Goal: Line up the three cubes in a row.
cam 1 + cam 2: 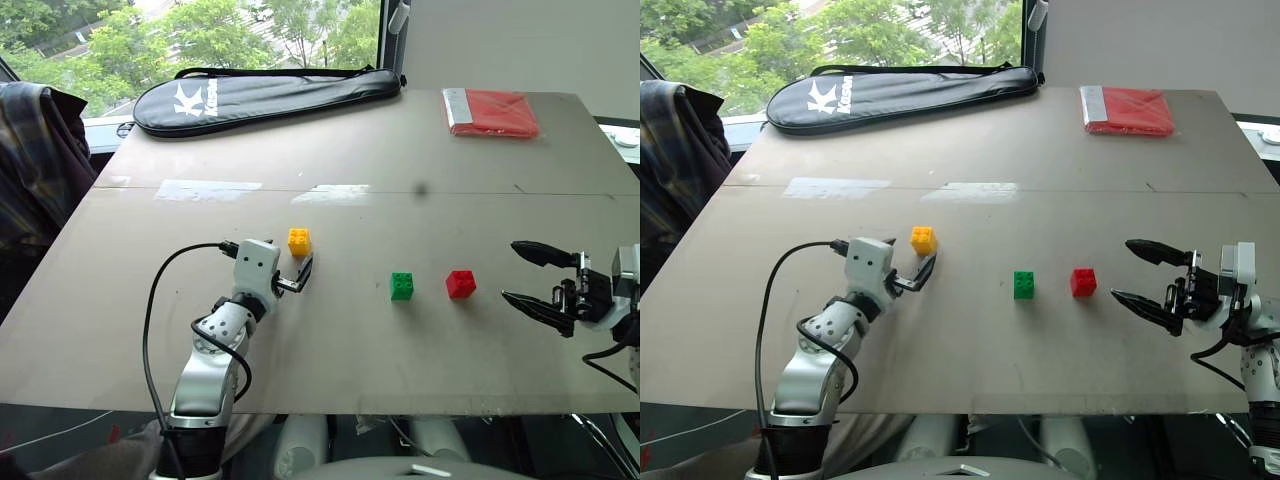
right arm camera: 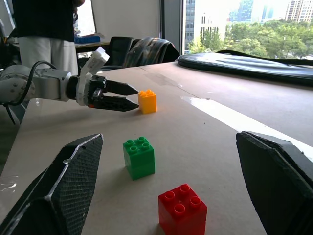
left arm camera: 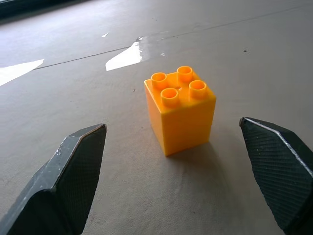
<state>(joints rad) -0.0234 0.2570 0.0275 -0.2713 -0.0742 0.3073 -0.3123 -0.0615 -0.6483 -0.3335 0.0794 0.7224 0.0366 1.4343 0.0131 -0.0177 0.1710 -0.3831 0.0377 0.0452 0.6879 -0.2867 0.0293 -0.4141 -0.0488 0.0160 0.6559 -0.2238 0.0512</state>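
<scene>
Three cubes sit mid-table in the head view: yellow just left of centre and slightly farther back, green and red side by side toward the right. Left gripper hovers wide just short of yellow; right gripper waits wide near red. Left wrist view: yellow stands centred between wide fingers; ease forward squarely, close on flat sides. Right wrist view: one cube of each colour.

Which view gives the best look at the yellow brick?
The left wrist view: the yellow brick sits large, studs up, between the open left gripper. Both eye views show it small just ahead of that gripper; the right wrist view shows it distant, beyond the green brick.
</scene>
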